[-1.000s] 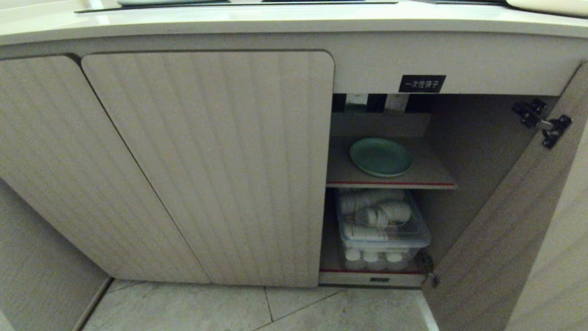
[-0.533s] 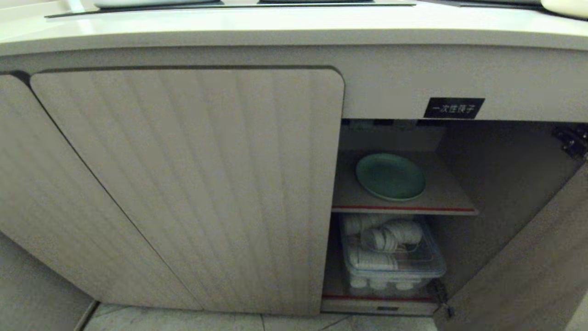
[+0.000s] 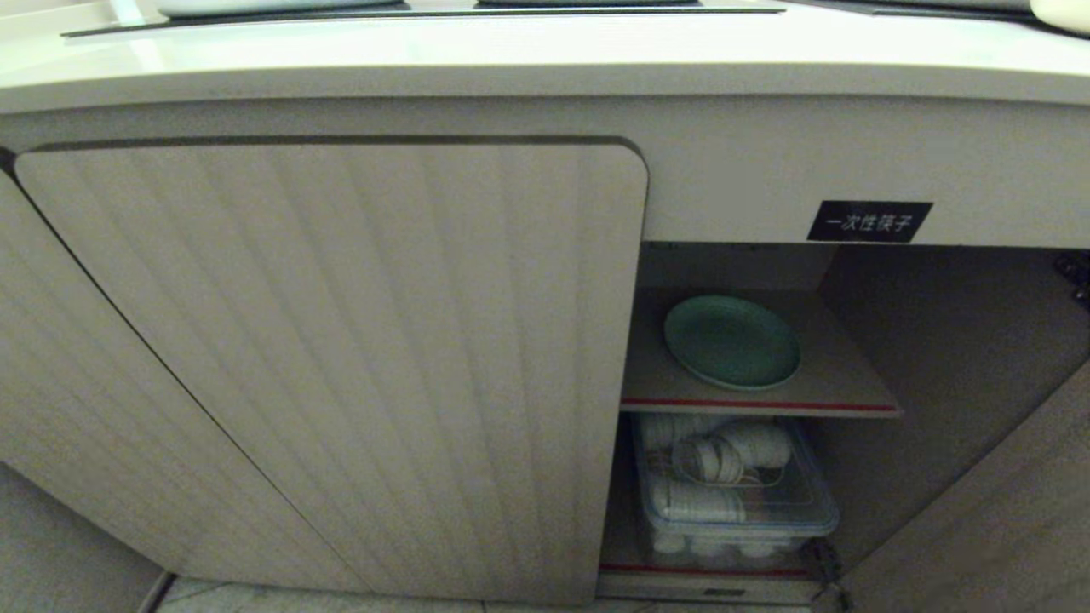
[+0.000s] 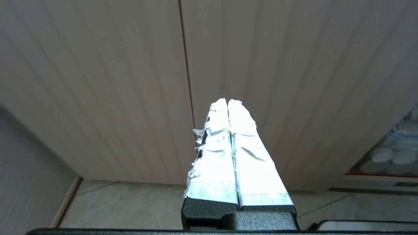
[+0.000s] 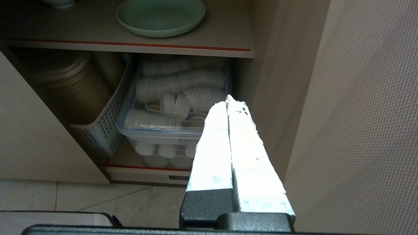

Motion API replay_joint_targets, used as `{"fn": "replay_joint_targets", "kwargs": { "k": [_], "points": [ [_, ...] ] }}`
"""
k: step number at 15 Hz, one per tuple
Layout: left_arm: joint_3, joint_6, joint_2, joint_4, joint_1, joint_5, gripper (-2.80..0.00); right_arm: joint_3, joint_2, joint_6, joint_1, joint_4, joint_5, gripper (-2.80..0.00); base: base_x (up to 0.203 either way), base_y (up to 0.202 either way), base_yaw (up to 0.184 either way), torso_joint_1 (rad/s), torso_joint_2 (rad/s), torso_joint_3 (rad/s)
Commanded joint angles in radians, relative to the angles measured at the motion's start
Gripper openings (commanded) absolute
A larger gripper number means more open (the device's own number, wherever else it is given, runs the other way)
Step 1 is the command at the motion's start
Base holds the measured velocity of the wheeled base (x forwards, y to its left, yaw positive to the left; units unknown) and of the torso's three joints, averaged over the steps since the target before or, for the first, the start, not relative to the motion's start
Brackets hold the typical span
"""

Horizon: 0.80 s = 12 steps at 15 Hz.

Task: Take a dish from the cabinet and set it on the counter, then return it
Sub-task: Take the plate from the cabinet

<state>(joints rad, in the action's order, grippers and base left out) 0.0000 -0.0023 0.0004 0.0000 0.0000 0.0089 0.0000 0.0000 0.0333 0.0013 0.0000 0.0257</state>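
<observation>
Only the wrist views show the grippers: the left gripper (image 4: 227, 100) pressed closed before the ribbed doors (image 4: 277, 65), the right gripper (image 5: 227, 98) closed, empty, before a tub (image 5: 169, 124) of white cups. Beyond, the dish (image 3: 732, 341) lies on the cabinet (image 3: 341, 358) shelf (image 3: 843, 387). The head view has shifted nearer; the dish stays put

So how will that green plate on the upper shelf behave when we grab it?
The green plate looks rigid, so it should lift without flexing. Its rim is low and it lies flat on the shelf, so getting under the edge may be awkward. The matte surface probably grips fairly well, but it could slide if pushed.
</observation>
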Motion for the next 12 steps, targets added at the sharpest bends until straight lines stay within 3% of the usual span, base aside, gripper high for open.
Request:
{"fn": "replay_joint_targets", "kwargs": {
  "k": [1,7,12],
  "points": [
    [0.0,-0.001,0.0,0.0,0.0,0.0,-2.8,0.0,0.0,0.0,0.0,0.0,0.0,-2.8,0.0,0.0,0.0,0.0,0.0,0.0],
    [0.0,-0.001,0.0,0.001,0.0,0.002,-2.8,0.0,0.002,0.0,0.0,0.0,0.0,-2.8,-0.001,0.011,0.001,0.0,0.0,0.0],
    [0.0,-0.002,0.0,0.0,0.0,0.002,-2.8,-0.002,0.0,0.0,0.0,0.0,0.0,-2.8,-0.001,0.179,0.001,0.0,0.0,0.002]
  ]
}}
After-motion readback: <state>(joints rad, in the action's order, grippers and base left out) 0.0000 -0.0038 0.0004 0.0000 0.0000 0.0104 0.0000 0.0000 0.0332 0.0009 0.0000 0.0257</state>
